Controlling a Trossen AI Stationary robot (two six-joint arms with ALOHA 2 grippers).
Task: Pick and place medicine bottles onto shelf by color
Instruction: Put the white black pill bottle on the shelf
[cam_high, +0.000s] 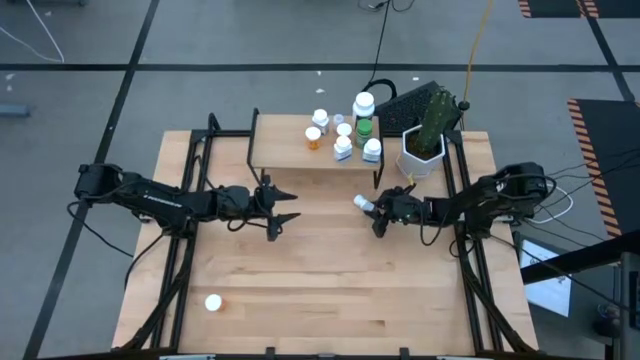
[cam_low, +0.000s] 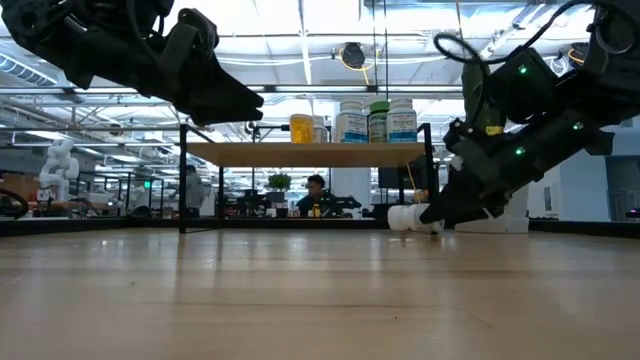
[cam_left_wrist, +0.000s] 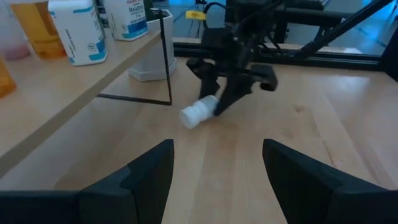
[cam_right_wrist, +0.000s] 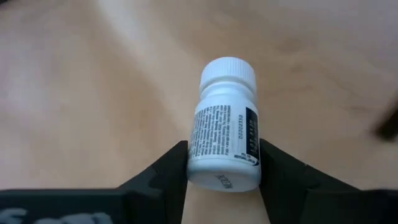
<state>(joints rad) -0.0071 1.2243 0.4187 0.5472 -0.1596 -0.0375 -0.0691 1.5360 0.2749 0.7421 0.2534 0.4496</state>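
My right gripper (cam_right_wrist: 224, 165) pinches the white bottle (cam_right_wrist: 225, 124) lying flat, cap pointing away, fingers (cam_right_wrist: 166, 168) flanking its base.

This is a robotics lab or industrial test hall. Beyond the wooden table (cam_low: 320, 300), the low view shows a long open room with ceiling strip lights, exposed trusses, a white humanoid robot (cam_low: 60, 165) and a seated person (cam_low: 316, 192). Around the table lie grey floor, cables (loosely trailing) and hazard-striped tape (cam_high: 590, 120).
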